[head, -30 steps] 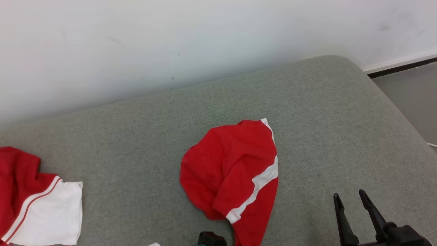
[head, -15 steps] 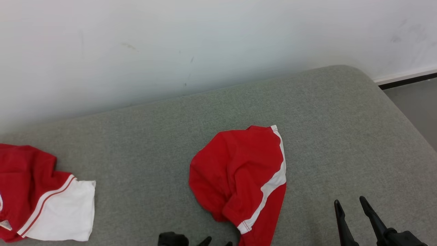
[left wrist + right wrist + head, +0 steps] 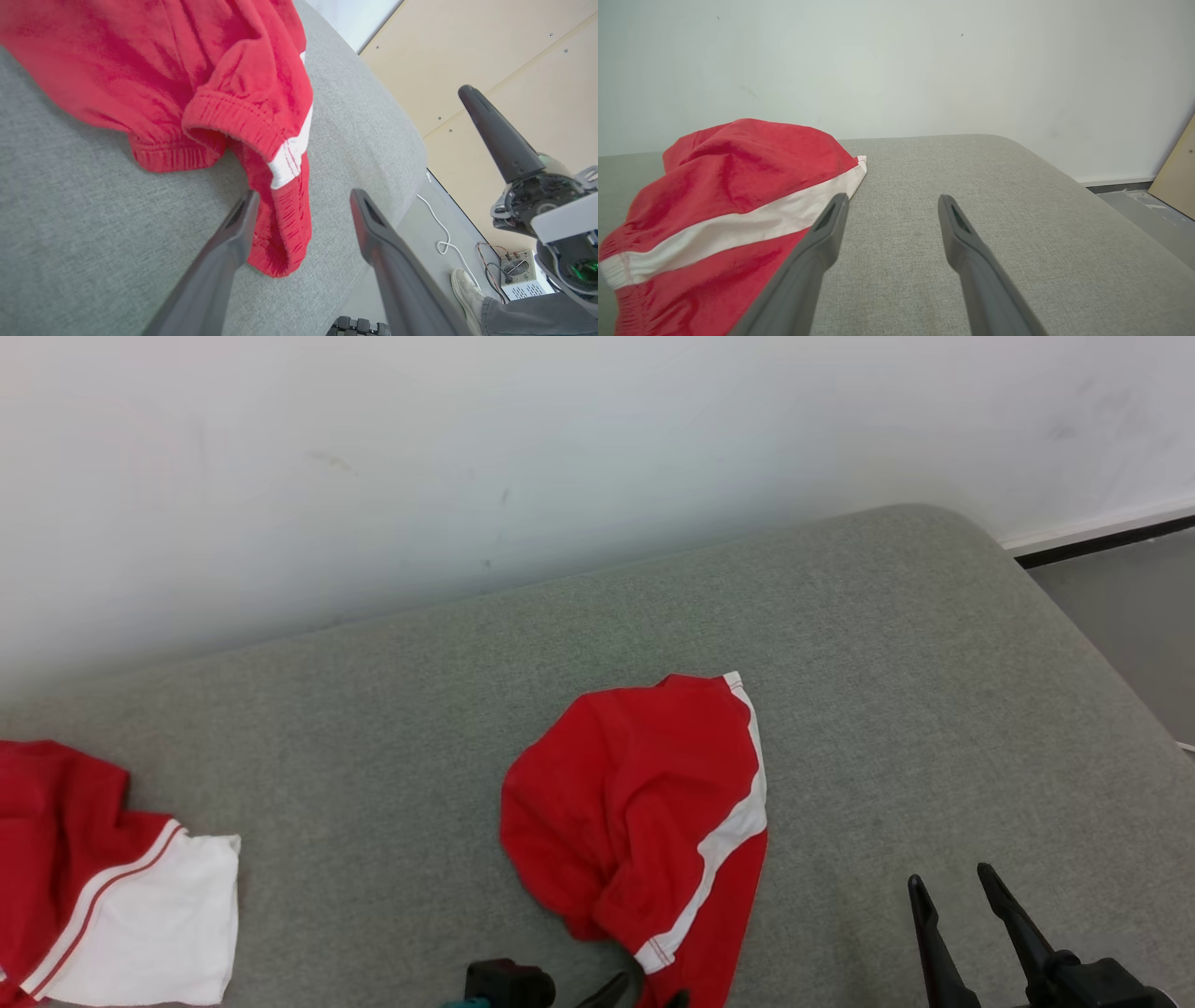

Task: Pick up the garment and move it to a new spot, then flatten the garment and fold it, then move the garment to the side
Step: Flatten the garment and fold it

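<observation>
The grey cushion lay broad under both arms, running ahead of the fingers to the pale wall. On it the red garment, shorts with a white side stripe, sat in a rumpled mound just ahead of the left gripper and off to the left of the right gripper. A second red-and-white garment lay well apart, far to the left of both.

The left jaws stood spread. The ribbed waistband drooped into the gap between them, close by the left finger but pinched by neither. The right jaws were spread as well, over bare cushion, with the stripe's end beside their left finger.

The garment appeared set down but not yet flattened, so flattening seemed the step in hand. The next move probably called for the left gripper alone to close on the garment near its front edge and shift it, without catching bunched layers together.
</observation>
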Robot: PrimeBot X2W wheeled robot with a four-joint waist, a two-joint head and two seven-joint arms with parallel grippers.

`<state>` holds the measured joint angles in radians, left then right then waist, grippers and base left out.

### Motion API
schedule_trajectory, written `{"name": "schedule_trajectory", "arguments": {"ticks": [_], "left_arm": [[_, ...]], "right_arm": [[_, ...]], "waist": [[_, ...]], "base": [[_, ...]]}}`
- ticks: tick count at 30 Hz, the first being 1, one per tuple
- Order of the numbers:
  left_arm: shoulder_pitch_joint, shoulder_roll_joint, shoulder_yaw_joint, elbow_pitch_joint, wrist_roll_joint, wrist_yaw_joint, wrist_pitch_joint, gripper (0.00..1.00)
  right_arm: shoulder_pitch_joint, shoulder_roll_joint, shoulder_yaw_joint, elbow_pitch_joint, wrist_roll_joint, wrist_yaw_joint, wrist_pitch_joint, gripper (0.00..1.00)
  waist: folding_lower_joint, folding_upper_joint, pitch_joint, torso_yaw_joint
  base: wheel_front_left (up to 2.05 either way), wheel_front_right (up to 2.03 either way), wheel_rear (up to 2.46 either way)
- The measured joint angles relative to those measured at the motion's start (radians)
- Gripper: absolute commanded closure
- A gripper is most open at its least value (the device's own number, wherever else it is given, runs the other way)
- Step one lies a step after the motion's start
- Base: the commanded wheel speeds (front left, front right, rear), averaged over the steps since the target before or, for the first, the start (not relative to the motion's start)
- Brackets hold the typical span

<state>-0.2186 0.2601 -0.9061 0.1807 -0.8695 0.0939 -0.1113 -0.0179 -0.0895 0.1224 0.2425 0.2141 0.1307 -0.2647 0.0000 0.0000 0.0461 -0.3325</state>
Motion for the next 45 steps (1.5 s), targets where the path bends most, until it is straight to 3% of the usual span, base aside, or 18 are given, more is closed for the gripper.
{"name": "schedule_trajectory", "arguments": {"ticks": [18, 20, 22, 27, 31, 45], "left_arm": [[-0.054, -0.026, 0.019, 0.075, -0.004, 0.003, -0.006, 0.0], [-0.064, -0.031, 0.018, 0.076, -0.004, 0.002, -0.005, 0.6], [-0.076, -0.033, 0.011, 0.082, -0.002, -0.001, -0.005, 1.0], [-0.11, -0.053, 0.002, 0.088, 0.004, -0.015, -0.004, 1.0], [-0.113, -0.036, 0.0, 0.057, 0.004, -0.029, 0.008, 1.0], [-0.053, 0.235, 0.072, -0.16, -0.021, 0.022, 0.098, 1.0]], "right_arm": [[-0.002, 0.013, -0.014, 0.0, 0.001, 0.0, 0.0, 0.0], [-0.003, 0.016, -0.014, 0.0, 0.001, 0.0, 0.0, 0.0], [-0.005, 0.017, -0.014, -0.002, 0.001, 0.0, 0.0, 0.0], [-0.007, 0.021, -0.021, -0.005, 0.001, 0.0, 0.0, 0.0], [0.0, 0.022, -0.035, -0.006, 0.001, 0.0, 0.0, 0.0], [0.017, 0.026, -0.03, -0.002, -0.001, 0.0, 0.0, 0.0]], "waist": [[0.0, 0.0, 0.037, -0.049], [0.0, 0.0, 0.039, -0.048], [0.0, 0.0, 0.043, -0.048], [0.0, 0.0, 0.052, -0.041], [0.0, 0.0, 0.054, -0.018], [0.0, 0.0, 0.015, 0.112]], "base": [[0.0, 0.0, 0.0], [0.0, 0.0, 0.0], [0.0, 0.0, 0.0], [0.0, 0.0, 0.0], [0.0, 0.0, 0.0], [0.0, 0.0, 0.0]]}}
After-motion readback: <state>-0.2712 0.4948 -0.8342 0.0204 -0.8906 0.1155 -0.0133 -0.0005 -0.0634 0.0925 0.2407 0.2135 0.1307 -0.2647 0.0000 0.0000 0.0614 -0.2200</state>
